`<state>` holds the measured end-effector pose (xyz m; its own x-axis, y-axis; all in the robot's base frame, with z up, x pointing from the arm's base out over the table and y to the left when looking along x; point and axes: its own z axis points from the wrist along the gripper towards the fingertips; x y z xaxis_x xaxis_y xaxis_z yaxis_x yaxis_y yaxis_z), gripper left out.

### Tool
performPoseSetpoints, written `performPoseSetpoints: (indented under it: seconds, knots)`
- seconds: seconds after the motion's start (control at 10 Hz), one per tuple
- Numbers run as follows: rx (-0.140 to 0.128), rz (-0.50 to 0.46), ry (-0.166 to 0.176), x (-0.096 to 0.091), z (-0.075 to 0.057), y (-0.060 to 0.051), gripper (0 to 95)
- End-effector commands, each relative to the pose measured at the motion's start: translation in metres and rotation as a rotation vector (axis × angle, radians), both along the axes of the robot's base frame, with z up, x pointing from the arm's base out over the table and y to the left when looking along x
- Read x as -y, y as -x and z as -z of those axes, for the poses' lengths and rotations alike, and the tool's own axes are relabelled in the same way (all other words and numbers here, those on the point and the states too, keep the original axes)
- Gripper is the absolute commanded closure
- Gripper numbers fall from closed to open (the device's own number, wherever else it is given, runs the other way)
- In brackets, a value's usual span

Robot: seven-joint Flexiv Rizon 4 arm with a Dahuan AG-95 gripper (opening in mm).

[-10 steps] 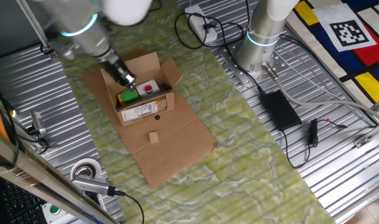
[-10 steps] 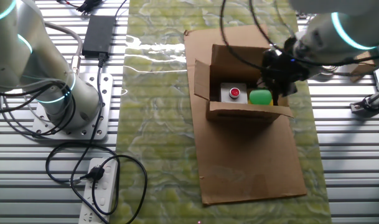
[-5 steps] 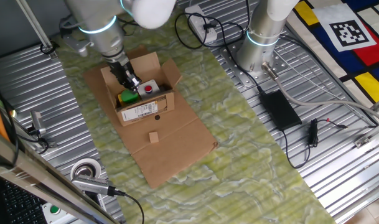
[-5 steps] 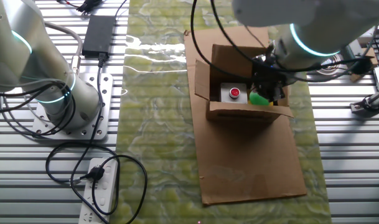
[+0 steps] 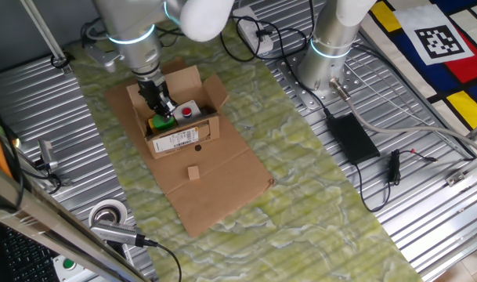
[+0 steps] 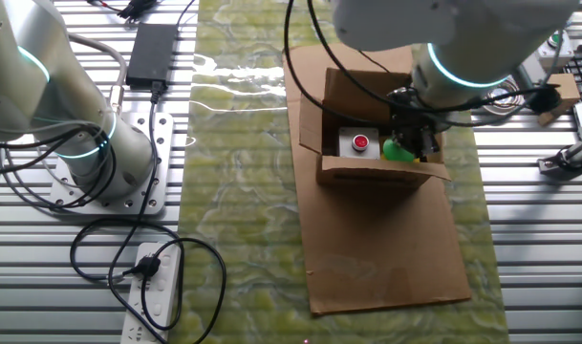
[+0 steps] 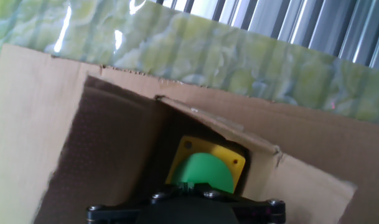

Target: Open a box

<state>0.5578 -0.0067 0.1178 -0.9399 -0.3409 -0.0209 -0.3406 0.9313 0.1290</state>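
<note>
1. Plainly, the box (image 5: 178, 125) sits with its top flaps spread, on a flat cardboard sheet (image 5: 215, 184) laid over the green mat (image 5: 316, 180).
2. Inside lie a green button (image 6: 398, 150) on a yellow base (image 7: 233, 163) and a white unit with a red button (image 6: 361, 142).
3. The gripper (image 5: 161, 107) reaches down into the box over the green button; its fingers are pressed together.
4. A white label (image 5: 174, 142) faces outward on the box's side.

White, rounded arm (image 5: 199, 12) segments, silver-grey toward the wrist (image 6: 463, 67), each joint ringed by a thin glowing cyan band. Black cables (image 6: 314, 38) loop off the wrist; the gripper (image 5: 160, 104) is black.
</note>
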Motion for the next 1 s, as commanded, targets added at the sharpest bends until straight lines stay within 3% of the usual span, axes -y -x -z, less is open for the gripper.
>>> performPoseSetpoints:
  seconds: [0.1, 0.8, 1.0]
  knots:
    - [0.001, -0.003, 0.008, -0.001, -0.003, -0.005, 95.0]
    - [-0.010, -0.011, 0.018, -0.002, -0.019, -0.021, 95.0]
    - [-0.004, -0.012, 0.034, -0.001, -0.017, -0.017, 95.0]
